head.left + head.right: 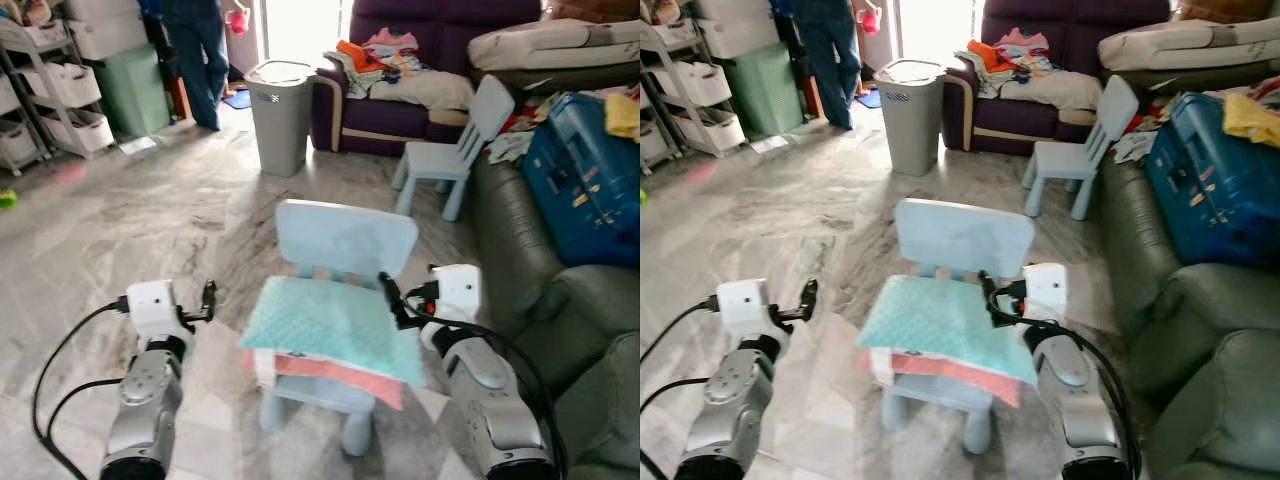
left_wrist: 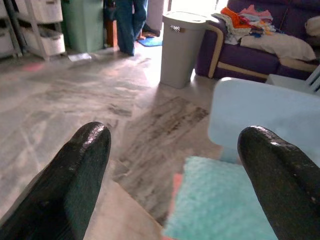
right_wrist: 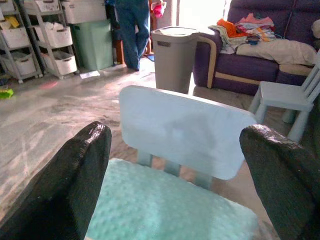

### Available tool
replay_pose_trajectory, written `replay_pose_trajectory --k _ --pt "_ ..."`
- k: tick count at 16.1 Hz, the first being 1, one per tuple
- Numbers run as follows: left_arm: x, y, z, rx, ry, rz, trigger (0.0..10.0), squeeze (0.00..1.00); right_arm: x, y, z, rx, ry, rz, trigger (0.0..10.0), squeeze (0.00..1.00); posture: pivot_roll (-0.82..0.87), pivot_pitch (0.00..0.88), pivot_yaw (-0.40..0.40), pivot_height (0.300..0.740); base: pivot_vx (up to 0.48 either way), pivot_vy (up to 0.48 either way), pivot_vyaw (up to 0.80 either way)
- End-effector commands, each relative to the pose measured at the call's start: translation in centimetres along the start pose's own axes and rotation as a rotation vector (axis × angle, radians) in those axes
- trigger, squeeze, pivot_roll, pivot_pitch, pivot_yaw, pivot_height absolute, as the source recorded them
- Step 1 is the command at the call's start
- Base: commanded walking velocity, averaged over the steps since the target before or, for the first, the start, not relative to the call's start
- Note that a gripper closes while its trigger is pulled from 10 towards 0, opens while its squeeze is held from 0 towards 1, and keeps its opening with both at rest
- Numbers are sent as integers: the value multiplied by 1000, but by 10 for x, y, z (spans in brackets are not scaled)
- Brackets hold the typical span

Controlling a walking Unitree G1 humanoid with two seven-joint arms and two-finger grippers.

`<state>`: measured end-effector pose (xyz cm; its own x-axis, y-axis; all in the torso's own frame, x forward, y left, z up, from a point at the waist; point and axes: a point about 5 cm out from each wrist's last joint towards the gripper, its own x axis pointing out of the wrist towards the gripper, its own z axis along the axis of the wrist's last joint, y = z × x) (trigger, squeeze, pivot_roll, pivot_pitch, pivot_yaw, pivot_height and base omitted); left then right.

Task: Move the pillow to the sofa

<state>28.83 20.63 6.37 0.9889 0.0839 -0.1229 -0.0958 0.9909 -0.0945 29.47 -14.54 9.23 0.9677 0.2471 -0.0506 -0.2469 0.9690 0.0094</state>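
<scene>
1. Marble floor (image 1: 150, 220); green sofa (image 1: 560, 300) to robot's right.
2. Teal pillow (image 1: 330, 325) lies on small blue chair (image 1: 345, 240).
3. Left end effector (image 2: 175, 165) spread wide, beside pillow.
4. Right end effector (image 3: 175, 170) wide, over pillow's edge.

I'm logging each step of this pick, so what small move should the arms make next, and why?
Probably bring both grippers inward to close on the pillow's sides. The teal pillow lies flat on the small blue chair, unheld. The left gripper hangs beside its left edge over the floor, fingers open; the right gripper sits at its right edge, fingers open.
</scene>
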Motion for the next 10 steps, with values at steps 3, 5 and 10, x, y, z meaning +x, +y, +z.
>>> replay_pose_trajectory --k 3,5,10 --pt "0 -7 -1 12 9 -22 10000 0 -4 -8 4 -14 -8 -30 10000 0 4 7 -8 740 0 0 0" --pt "3 -7 2 27 13 -29 10000 0 -5 -7 4 -12 -7 -32 10000 0 4 10 -7 740 0 0 0" --pt "6 -5 10 -10 -5 -77 10000 0 -5 -6 3 -7 -5 -39 10000 0 5 16 7 740 60 0 0"
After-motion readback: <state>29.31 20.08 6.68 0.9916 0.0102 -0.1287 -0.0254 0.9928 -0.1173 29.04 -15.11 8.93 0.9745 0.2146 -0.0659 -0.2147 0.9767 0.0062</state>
